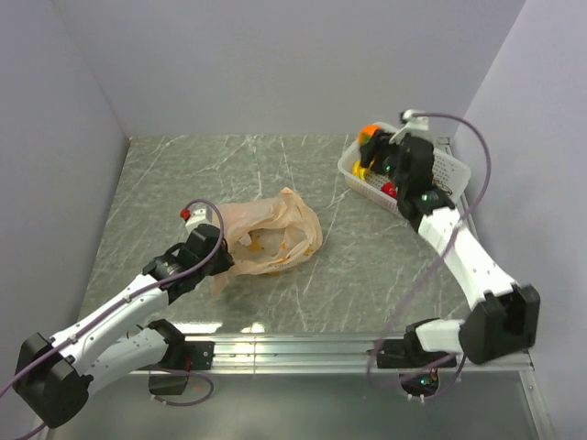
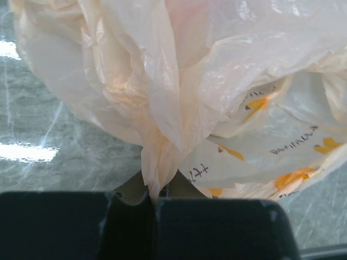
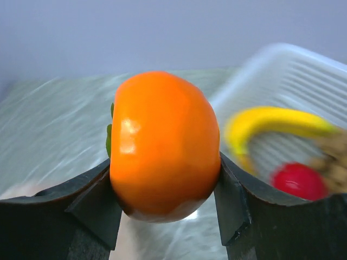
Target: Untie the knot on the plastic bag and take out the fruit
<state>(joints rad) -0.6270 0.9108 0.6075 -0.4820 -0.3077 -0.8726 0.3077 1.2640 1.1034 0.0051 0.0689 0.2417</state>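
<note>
Left gripper pinches plastic bag (print illegible); right gripper clamps orange by basket.

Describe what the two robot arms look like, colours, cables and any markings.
Both the left arm and right arm have white links with chunky black joints and bases. A purple-grey cable loops along each. The fingers are matt black wedges. A small red part tops the left wrist; green lights glow on the right arm.
</note>
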